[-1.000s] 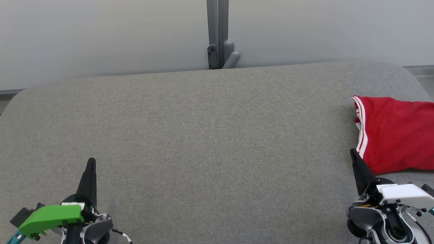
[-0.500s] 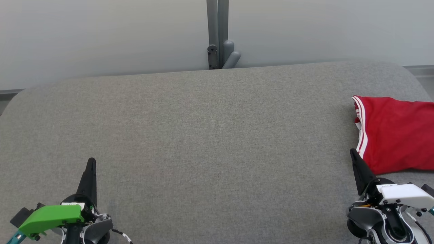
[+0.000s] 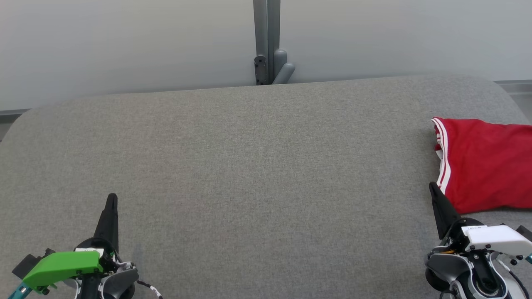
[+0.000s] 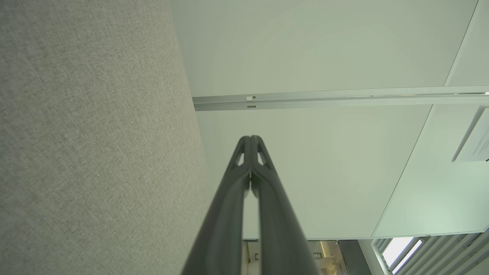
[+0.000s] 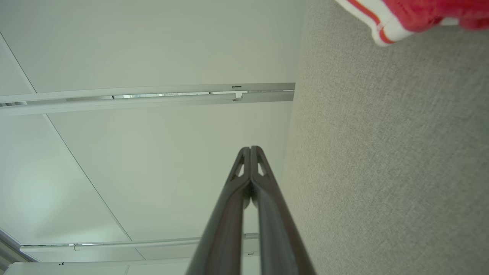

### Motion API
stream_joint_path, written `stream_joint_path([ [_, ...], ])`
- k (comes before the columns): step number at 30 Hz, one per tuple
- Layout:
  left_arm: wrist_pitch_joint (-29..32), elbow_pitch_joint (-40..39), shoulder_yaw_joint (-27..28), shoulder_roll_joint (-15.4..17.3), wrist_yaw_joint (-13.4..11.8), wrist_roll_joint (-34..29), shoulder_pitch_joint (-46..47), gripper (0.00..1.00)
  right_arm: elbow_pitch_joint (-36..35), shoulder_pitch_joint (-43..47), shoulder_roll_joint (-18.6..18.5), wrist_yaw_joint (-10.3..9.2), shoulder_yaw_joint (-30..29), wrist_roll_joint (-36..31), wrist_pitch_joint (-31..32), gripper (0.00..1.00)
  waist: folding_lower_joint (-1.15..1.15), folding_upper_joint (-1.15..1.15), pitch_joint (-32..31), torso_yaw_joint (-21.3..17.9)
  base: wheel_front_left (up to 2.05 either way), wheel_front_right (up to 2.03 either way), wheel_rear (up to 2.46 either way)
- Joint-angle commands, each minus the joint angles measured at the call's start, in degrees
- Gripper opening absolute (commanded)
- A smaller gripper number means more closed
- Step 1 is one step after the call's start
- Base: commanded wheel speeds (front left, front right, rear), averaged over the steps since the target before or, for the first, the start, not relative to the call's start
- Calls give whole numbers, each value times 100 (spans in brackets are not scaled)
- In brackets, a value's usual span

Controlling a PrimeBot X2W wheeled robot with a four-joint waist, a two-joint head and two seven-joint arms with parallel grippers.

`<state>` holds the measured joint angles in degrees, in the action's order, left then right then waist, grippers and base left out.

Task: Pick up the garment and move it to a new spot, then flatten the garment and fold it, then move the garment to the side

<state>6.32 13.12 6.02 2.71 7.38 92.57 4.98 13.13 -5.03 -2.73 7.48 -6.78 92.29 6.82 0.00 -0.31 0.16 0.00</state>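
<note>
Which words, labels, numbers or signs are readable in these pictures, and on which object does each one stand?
Nothing is readable.
The wall sign, left wrist view: print too small.
The left white label, at the left gripper base: too small.
The right white label, at the right gripper base: too small.
The red garment: no text, white stripes.

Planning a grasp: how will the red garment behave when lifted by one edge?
Likely floppy: the red garment lies flat, rumpled at one edge, so it should drape and unfold. It looks thin, probably light. Pushed, it may bunch on the grey surface.
</note>
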Motion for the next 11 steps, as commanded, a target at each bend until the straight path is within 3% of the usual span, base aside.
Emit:
stream_joint_path([
  [1, 4, -17, 28, 32, 28, 2, 72, 0, -16, -49, -29, 2, 2, 40, 14, 0, 0, 31, 0, 0, 0, 0, 0],
  [11, 4, -18, 27, 32, 28, 1, 72, 0, -17, -49, -29, 2, 2, 40, 14, 0, 0, 31, 0, 0, 0, 0, 0],
])
